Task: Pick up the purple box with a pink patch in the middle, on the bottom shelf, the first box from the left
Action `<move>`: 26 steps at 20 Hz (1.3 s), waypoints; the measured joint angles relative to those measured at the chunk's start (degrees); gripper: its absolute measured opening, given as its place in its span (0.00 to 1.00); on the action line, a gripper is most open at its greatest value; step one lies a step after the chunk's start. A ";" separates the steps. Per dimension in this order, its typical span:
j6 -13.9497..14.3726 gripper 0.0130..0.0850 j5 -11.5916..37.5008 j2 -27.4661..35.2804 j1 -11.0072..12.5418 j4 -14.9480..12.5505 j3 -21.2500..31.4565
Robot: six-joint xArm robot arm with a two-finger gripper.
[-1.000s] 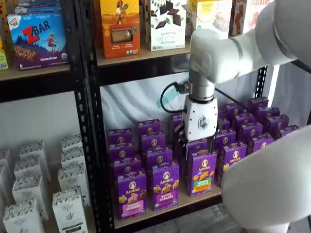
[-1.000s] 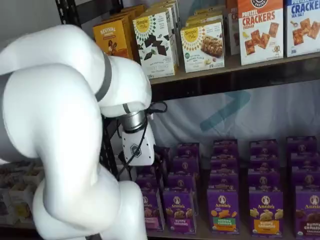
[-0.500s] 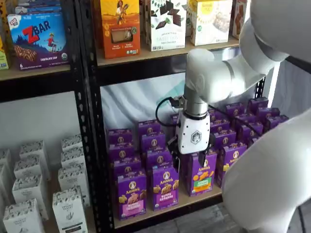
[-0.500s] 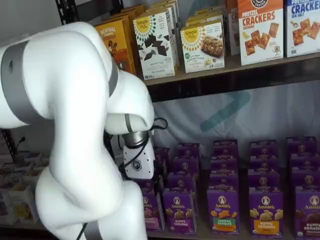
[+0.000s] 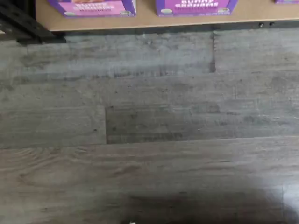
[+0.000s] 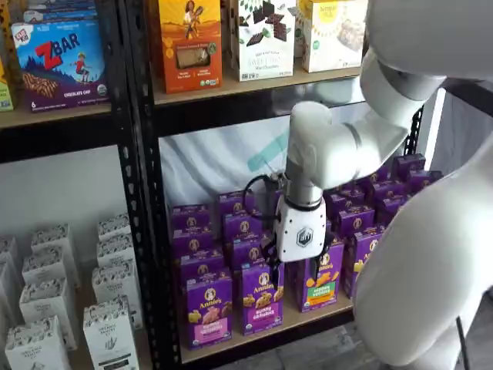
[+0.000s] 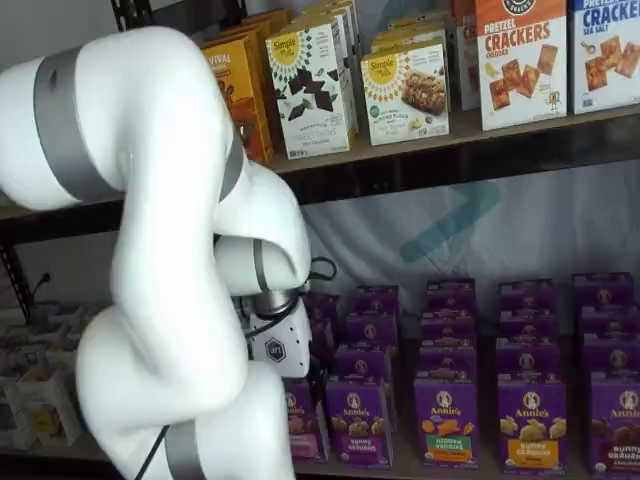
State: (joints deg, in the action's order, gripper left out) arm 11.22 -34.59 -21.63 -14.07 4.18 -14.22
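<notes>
While nothing is held | gripper (image 6: 294, 269) hung over the front row, fingers spread wide | purple box (image 6: 208, 311) stood untouched at the bottom shelf (image 6: 266, 333) front edge | descent, grasp and lift remain.

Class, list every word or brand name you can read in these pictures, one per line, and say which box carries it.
"ZBAR", "CHOCOLATE CHIP": blue box.
"Annie's": purple box with pink band, bottom shelf.
"Simple Mills": white box.
"REVIVAL", cut off by the arm: orange box.
"CRACKERS": orange cracker box.
"Bunny Grahams": purple box with purple band.
Small print: too blurred.
</notes>
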 joint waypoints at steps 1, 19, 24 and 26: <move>0.21 1.00 0.94 1.14 -0.06 -0.24 0.03; -1.55 1.00 18.48 16.43 -5.13 6.00 -0.95; -1.25 1.00 20.91 21.04 -7.24 7.69 -3.75; -1.33 1.00 21.44 22.63 -7.87 8.39 -4.97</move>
State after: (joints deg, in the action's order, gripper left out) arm 9.88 -13.14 1.00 -21.94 12.57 -19.19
